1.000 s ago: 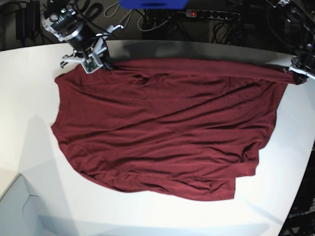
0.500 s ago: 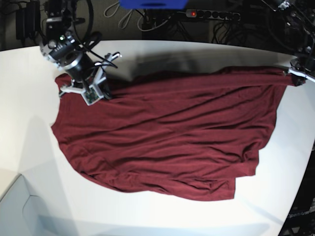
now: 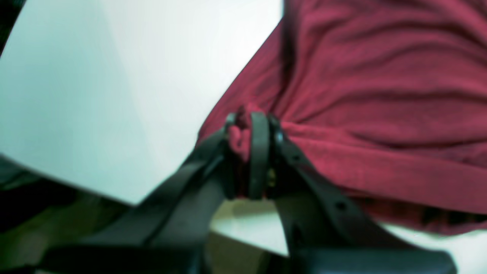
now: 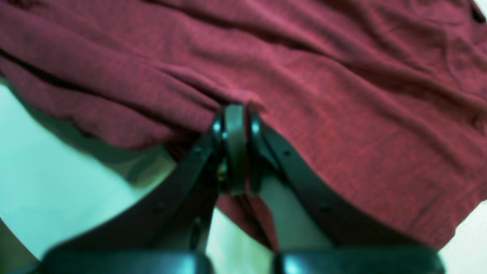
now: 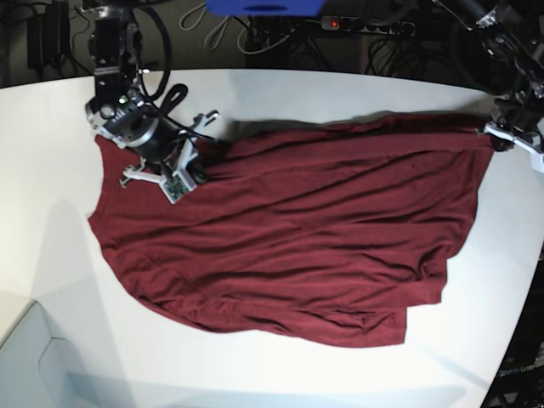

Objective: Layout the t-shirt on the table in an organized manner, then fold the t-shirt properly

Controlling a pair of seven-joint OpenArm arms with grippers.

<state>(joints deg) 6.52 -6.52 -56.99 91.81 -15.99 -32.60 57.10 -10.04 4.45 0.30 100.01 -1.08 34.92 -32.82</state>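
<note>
Meanwhile the right fingers (image 5: 189, 170), clenched on the t-shirt (image 5: 289, 229), have drawn its far edge toward the near side of the desk (image 5: 51, 280), while the left fingers (image 5: 495, 140) stay clamped on the opposite corner, so the fold looks underway.

The right arm (image 5: 127, 119) is silver and black metal, looped with black cables, ending in a white bracket. Its gripper (image 4: 236, 114) has thin black fingers with screw holes. The left gripper (image 3: 251, 125) is alike, black, on white mounts at three o'clock.
</note>
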